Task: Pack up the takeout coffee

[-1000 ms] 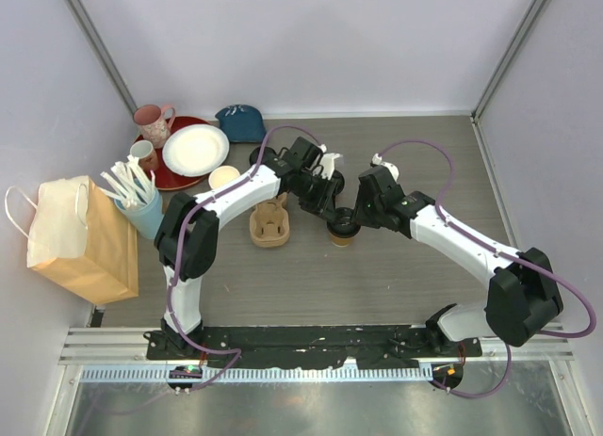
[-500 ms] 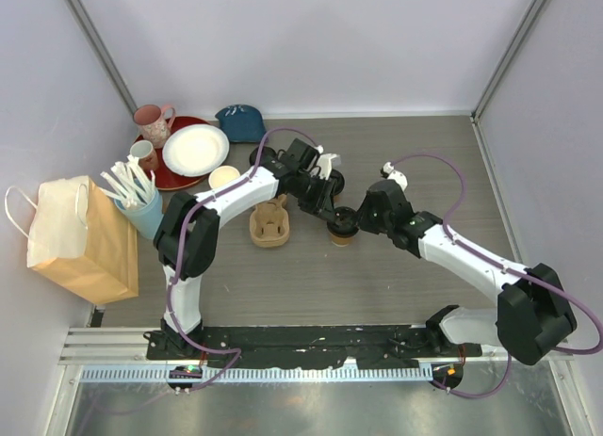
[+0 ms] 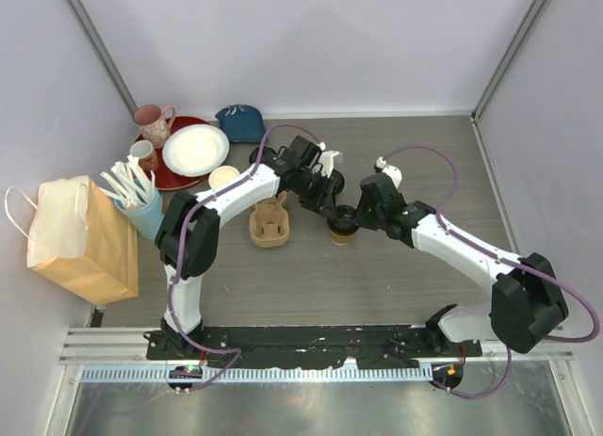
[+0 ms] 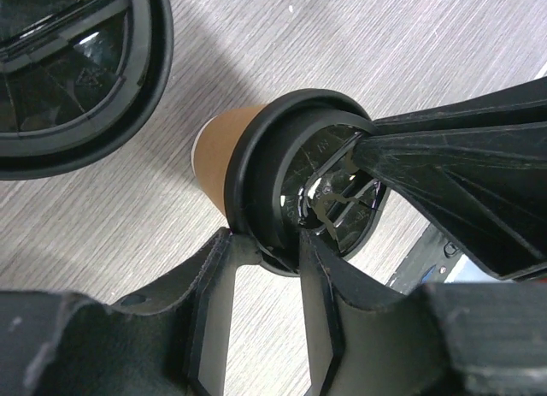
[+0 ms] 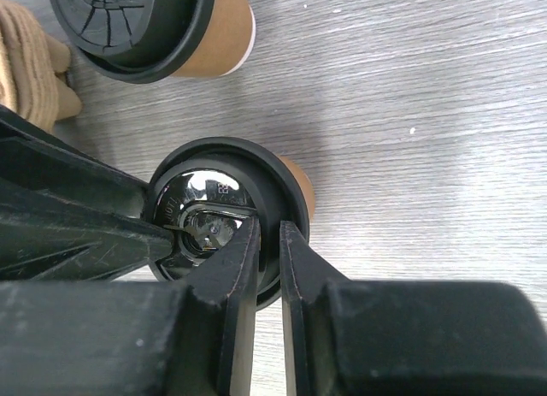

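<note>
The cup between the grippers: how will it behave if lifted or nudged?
Likely tippy: the cup tapers to a base narrower than its lid. The paper wall would probably dent under a squeeze. The left gripper and right gripper pinch only the lid's rim, so lifting might pop it off.

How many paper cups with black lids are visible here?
2. One lidded cup sits between the left hand and right hand, pinching its lid; the other lidded cup stands near the cup carrier. Arms may hide more.
</note>
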Robot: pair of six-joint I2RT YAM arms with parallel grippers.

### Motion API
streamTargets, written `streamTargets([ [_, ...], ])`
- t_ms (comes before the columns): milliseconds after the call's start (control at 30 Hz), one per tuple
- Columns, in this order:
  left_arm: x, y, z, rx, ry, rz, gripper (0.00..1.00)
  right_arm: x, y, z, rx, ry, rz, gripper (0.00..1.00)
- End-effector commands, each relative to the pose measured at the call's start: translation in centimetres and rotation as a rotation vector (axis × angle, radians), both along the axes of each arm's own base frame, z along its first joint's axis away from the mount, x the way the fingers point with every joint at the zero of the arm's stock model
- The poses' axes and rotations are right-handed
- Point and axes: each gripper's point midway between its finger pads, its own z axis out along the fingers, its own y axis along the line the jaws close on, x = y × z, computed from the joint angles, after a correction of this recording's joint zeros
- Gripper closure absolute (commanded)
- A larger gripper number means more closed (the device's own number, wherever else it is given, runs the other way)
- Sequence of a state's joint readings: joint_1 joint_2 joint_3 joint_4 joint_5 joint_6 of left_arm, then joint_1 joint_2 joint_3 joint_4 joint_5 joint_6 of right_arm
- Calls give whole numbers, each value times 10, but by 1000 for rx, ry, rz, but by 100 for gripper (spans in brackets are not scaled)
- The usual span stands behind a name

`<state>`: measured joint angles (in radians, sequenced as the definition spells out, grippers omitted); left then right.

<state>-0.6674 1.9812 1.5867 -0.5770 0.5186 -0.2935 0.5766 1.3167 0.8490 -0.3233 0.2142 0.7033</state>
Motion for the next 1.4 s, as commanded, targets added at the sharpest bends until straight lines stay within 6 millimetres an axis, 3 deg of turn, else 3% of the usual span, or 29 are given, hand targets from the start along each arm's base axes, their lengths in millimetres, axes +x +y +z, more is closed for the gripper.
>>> streamTargets([
  [0,-11,-12,13,-11,-17,-74,60,-27,-32,-29,-232,155,1,87],
  [267,-1,-10,26,-19,-43,-72,56,-18,-25,-19,-245,138,30,88],
  [567,14,-2,46,-38,-80,-62,48,-2,-18,7,-261,77,40,97],
  [767,22,0,64,-64,-106,-63,47,5,-21,19,-298,50,32,99],
  [1033,39,21,89,-77,-164,-30,47,14,-32,25,-367,23,19,99],
  [1133,41,31,100,-65,-198,-35,47,29,-45,29,-404,15,-8,99],
  [1367,47,62,127,-36,-291,-18,46,84,-79,46,-419,-12,-87,99],
])
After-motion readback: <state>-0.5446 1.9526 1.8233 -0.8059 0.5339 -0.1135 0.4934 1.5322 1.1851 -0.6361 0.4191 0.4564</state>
